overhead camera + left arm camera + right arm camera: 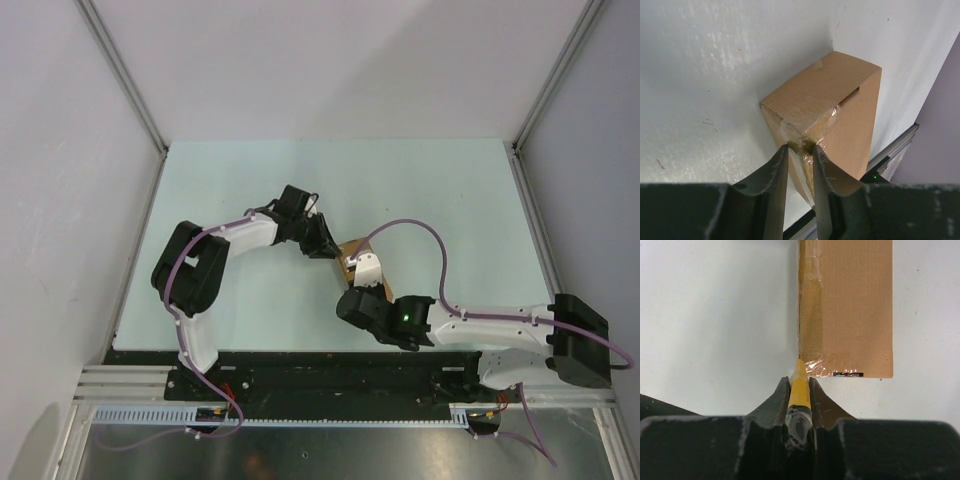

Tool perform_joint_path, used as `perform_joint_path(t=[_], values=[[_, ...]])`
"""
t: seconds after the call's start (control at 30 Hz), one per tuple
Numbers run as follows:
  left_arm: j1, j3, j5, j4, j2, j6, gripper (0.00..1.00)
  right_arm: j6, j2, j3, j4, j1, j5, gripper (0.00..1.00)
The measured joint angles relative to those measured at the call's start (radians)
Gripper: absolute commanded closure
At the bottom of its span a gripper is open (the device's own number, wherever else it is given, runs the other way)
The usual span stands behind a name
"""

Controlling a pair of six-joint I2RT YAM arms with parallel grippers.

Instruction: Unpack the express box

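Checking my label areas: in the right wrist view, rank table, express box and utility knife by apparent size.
Largest to smallest:
1. table
2. express box
3. utility knife, only partly visible

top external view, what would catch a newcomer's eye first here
The brown express box sits mid-way across the pale table, hemmed in by both arms. The left hand pinches its taped corner, and the right hand grips a yellow utility knife whose tip sits at the box's taped edge.
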Motion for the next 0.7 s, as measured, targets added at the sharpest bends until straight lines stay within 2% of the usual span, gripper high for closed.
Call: perform_joint_path(t=[0.2, 0.37, 0.7], values=[[0.000, 0.002, -0.007, -0.002, -0.003, 0.026, 0.53, -0.029, -0.019, 0.001, -0.003, -0.029, -0.008, 1.00], [0.010, 0.002, -0.089, -0.005, -0.030, 0.076, 0.41, -0.074, -0.034, 0.050, -0.003, -0.090, -0.018, 1.00], [0.029, 0.045, -0.095, -0.006, -0.043, 0.151, 0.37, -0.147, -0.132, 0.108, 0.031, -0.177, -0.012, 1.00]])
